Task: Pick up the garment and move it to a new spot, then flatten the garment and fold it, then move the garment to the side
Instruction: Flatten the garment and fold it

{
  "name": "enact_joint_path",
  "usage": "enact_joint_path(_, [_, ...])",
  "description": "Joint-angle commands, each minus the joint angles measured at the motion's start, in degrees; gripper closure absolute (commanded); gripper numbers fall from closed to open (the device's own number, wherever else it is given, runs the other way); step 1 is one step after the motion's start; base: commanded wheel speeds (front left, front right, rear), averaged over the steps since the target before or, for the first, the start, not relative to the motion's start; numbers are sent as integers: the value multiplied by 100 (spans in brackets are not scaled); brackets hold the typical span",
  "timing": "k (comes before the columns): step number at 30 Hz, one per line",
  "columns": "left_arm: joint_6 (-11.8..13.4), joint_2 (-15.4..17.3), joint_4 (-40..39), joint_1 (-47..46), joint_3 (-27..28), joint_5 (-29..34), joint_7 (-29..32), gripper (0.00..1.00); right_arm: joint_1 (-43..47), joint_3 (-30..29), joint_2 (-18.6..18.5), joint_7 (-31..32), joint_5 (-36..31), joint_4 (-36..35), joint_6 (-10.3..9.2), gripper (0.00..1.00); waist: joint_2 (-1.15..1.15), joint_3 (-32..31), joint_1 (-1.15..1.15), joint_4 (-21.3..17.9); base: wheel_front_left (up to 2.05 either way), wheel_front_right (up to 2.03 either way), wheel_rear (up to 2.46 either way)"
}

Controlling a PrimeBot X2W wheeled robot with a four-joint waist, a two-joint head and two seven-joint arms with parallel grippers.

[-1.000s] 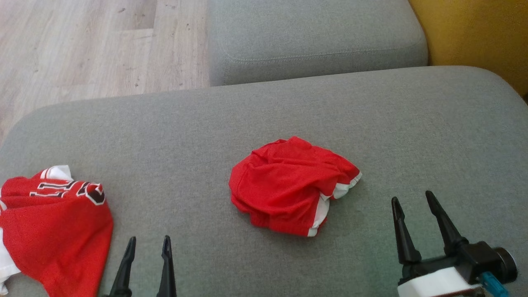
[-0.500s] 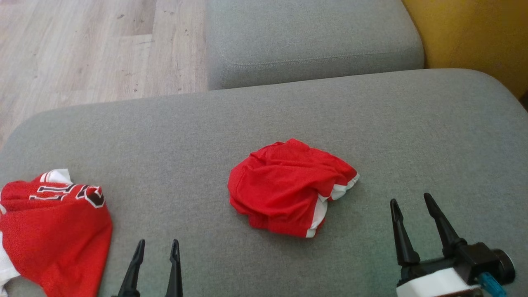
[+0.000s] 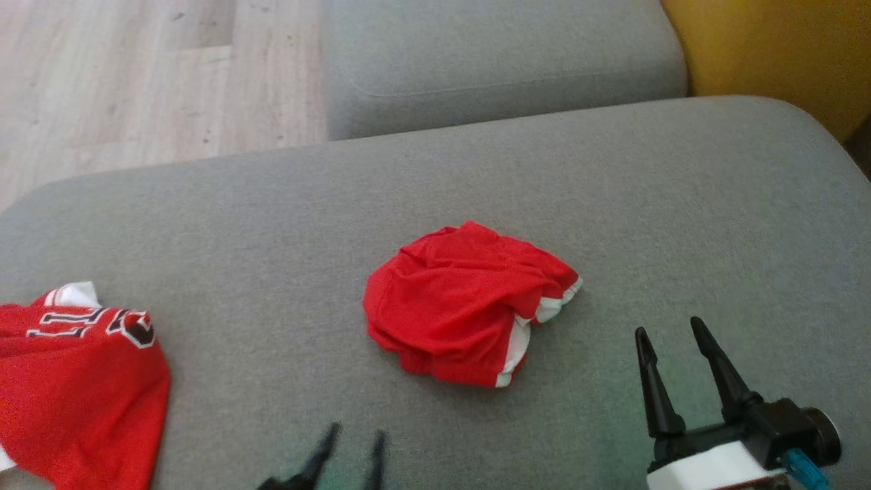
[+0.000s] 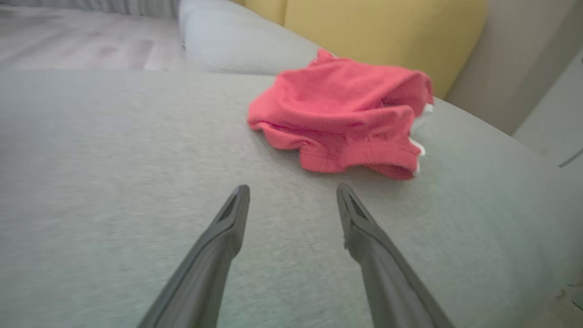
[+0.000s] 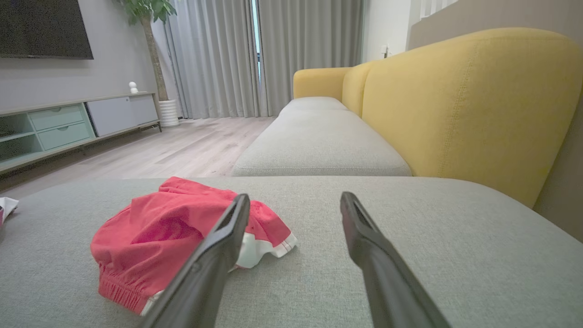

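Two red pieces of clothing lie on one grey seat cushion (image 3: 612,204), and two hands hover over its near edge. The garment (image 3: 75,388) is the smaller piece; the larger piece is at the far left of the head view, where the frame cuts off its left and near parts. It is well apart from the smaller red cloth (image 3: 463,306) in the middle of the cushion. The larger piece lies in a loose heap of fine, mesh-like red knit. A band of white lettering with dark outlines runs left to right across its far part, with a white patch just beyond it. Its rounded red edge faces right. Too much is out of frame to tell its long axis.

The smaller red cloth is a crumpled, rounded mound with white panels and a thin striped hem on its right side, and a gathered edge on its near side.

The left hand (image 3: 354,437), blurred at the bottom of the head view between the two cloths, has its two dark tapering fingers spread wide and holds nothing. The right hand (image 3: 668,328), at lower right, is also spread wide and empty, just right of the smaller cloth and clear of it.

The cushion is coarse woven grey with rounded corners. A second grey cushion (image 3: 503,61) with a stitched seam lies beyond it, between a yellow backrest (image 3: 776,54) and pale wood floor (image 3: 136,75)
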Motion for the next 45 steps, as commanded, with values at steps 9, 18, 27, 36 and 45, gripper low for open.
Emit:
enact_joint_path(9, [-213,-40,758,-1467,-1741,-1348,755,0,-572,335,-33,-32,-57,-259,-4,0,0,523,0,-503,0,0,0])
enact_joint_path(18, [-217,-40,1472,-2427,-2809,-2301,433,0,-811,379,-33,-32,-106,-302,-4,0,0,896,0,-839,0,0,0])
enact_joint_path(27, [58,-40,1945,-3031,-3153,-2779,-67,0,-959,366,-33,-32,-136,-358,-4,0,0,1165,0,-913,0,0,0])
enact_joint_path(36, [97,-40,1959,-3277,-3384,-2928,-154,57,-1049,392,-33,-32,-158,-311,-4,0,0,1182,0,-902,0,0,0])
enact_joint_path(45, [5,-40,1508,-3231,-3237,-2160,-157,100,-942,376,-33,-32,-143,-296,-4,0,0,876,0,-909,0,0,0])
